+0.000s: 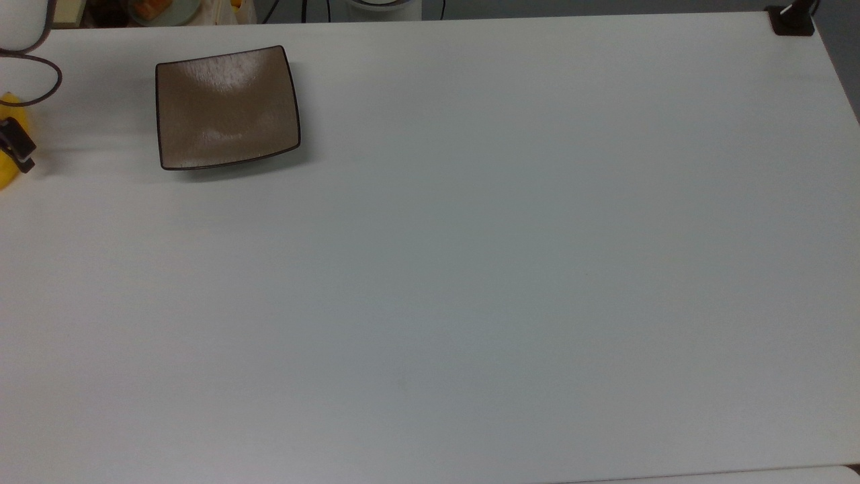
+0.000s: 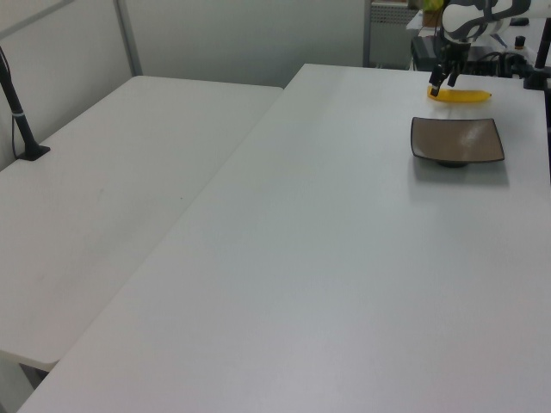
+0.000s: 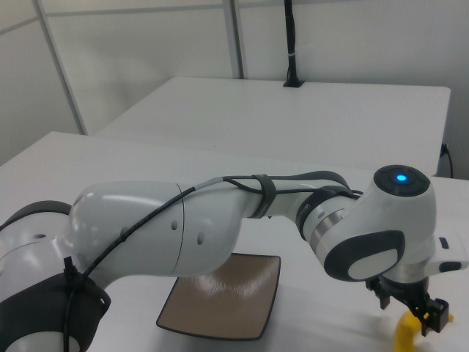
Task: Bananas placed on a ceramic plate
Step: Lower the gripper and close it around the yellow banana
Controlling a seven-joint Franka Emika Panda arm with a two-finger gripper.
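We begin at the fingers: in the left view two dark fingers hang parted, a visible gap between them, one to either side of the near end of the banana; whether they touch the fruit we cannot tell, and the banana lies on the table rather than in their grasp. The gripper stands over that end of the fruit, below the white wrist of the arm. In the top view we see one dark finger across the yellow of the banana at the top view's left edge, with a dark cable looping above it. In the right view the gripper points downward beneath a rounded white and grey joint carrying a lit blue dot, and the upper tip of the banana rises just beside the fingers. The ceramic plate — square, glossy brown, with a thin dark rim — sits on the table near the banana but apart from it, and holds nothing; in the top view the ceramic plate lies to the right of the fruit, and in the right view the ceramic plate lies under the arm. A second white table adjoins on the left view's left — a black post stands at its edge.
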